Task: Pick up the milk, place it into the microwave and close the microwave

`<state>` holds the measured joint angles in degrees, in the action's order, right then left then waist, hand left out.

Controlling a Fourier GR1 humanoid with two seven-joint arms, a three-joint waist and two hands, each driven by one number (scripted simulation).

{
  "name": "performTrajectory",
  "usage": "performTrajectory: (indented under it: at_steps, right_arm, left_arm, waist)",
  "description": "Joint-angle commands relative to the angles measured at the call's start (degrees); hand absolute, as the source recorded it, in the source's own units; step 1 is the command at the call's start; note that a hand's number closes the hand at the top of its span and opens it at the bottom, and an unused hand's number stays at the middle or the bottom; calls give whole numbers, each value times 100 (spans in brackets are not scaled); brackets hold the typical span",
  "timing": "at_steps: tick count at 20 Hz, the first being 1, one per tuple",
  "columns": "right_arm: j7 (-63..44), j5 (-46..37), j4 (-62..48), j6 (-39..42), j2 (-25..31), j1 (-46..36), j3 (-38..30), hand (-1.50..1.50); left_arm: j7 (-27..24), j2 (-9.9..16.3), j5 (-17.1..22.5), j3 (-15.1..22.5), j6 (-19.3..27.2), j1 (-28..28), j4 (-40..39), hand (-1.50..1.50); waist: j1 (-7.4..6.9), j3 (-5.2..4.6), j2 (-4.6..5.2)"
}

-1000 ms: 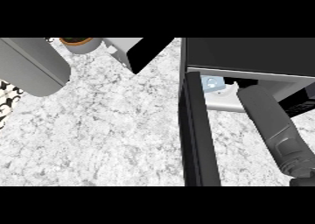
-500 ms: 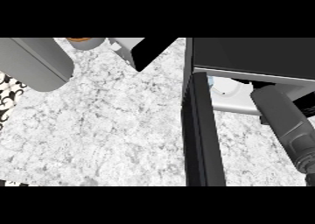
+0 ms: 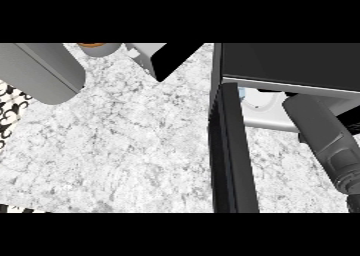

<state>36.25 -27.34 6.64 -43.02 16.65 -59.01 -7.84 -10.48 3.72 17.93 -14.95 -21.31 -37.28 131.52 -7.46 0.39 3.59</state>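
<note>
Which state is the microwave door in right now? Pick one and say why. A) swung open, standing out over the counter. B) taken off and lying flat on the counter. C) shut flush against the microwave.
A: the microwave door stands edge-on, out from the microwave over the counter, and the right forearm reaches into the opening beside it.

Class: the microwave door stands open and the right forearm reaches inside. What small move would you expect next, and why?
Probably easing the right forearm back out of the microwave. Its hand is hidden inside, the milk cannot be made out, and the open door cannot swing shut while the forearm crosses the opening.
</note>
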Motion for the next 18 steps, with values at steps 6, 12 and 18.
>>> performTrajectory:
  at_steps: [6,12,18]
  right_arm:
    - [626,275,17,1014,-198,-42,-241,-150]
    - [944,692,27,1803,-273,4,-628,-150]
    - [1485,1118,69,2691,-376,308,-1005,-150]
  left_arm:
    - [-15,105,-265,364,-305,175,-142,-150]
    - [78,197,-254,668,-564,270,-145,-150]
    - [89,-16,-543,1090,-536,509,-312,-150]
  waist:
    - [79,-3,-59]
    - [190,-5,-96]
    - [384,-13,-166]
